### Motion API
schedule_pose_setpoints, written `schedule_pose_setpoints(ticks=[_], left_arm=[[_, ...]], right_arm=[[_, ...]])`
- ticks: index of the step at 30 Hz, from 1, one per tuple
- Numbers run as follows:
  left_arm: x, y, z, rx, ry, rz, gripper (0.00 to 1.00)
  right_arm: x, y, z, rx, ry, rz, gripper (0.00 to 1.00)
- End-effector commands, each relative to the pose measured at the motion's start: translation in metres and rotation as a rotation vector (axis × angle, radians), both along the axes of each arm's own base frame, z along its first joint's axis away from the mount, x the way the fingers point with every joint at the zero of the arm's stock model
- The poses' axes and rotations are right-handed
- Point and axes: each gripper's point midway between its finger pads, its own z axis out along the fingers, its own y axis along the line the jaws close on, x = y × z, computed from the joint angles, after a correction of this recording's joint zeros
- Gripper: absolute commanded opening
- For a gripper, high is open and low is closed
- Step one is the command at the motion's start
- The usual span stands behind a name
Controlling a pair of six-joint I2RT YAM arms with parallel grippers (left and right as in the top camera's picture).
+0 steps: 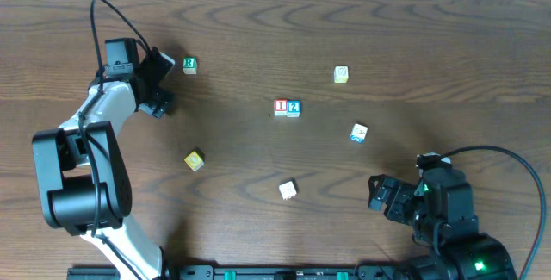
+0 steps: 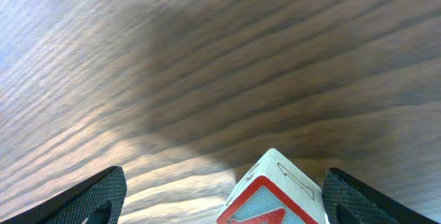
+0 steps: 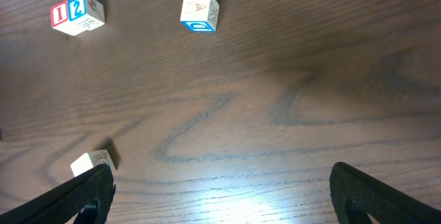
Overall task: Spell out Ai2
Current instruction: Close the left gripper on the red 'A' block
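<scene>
A red "I" block (image 1: 281, 108) and a blue "2" block (image 1: 294, 108) sit touching side by side at mid-table; both also show in the right wrist view, the "I" block (image 3: 60, 14) and the "2" block (image 3: 78, 7). My left gripper (image 1: 164, 82) is open at the far left, just left of a green "R" block (image 1: 189, 65). In the left wrist view a block with a red-framed face (image 2: 275, 189) lies between the open jaws (image 2: 220, 200), close to the right finger; I cannot tell whether it is the "R" block. My right gripper (image 1: 383, 196) is open and empty at the near right.
Loose blocks: a pale one (image 1: 342, 74) at the far right, a blue-lettered one (image 1: 359, 132) (image 3: 200, 12), a yellow one (image 1: 194, 160), and a white one (image 1: 287, 189) (image 3: 93, 162) beside my right gripper's left finger.
</scene>
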Motion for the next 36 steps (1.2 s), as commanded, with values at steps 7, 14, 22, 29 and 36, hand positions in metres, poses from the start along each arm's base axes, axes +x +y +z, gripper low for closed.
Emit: schedule_pose_setpoints(ticks=[7, 14, 22, 29, 36], left_arm=[[0.015, 0.014, 0.004, 0.029, -0.053, 0.067, 0.93], [0.009, 0.011, 0.001, -0.001, -0.031, 0.098, 0.85], [0.009, 0.001, -0.001, -0.066, -0.030, 0.093, 0.66], [0.007, 0.001, -0.002, -0.081, -0.022, 0.120, 0.66], [0.004, 0.001, -0.004, -0.138, -0.024, 0.234, 0.72]], right_arm=[[0.000, 0.000, 0.000, 0.010, -0.002, -0.011, 0.99], [0.000, 0.000, 0.000, 0.009, -0.001, -0.011, 0.99], [0.000, 0.000, 0.000, 0.009, -0.001, -0.011, 0.99], [0.000, 0.000, 0.000, 0.009, -0.001, -0.011, 0.99], [0.000, 0.000, 0.000, 0.009, -0.001, -0.011, 0.99]])
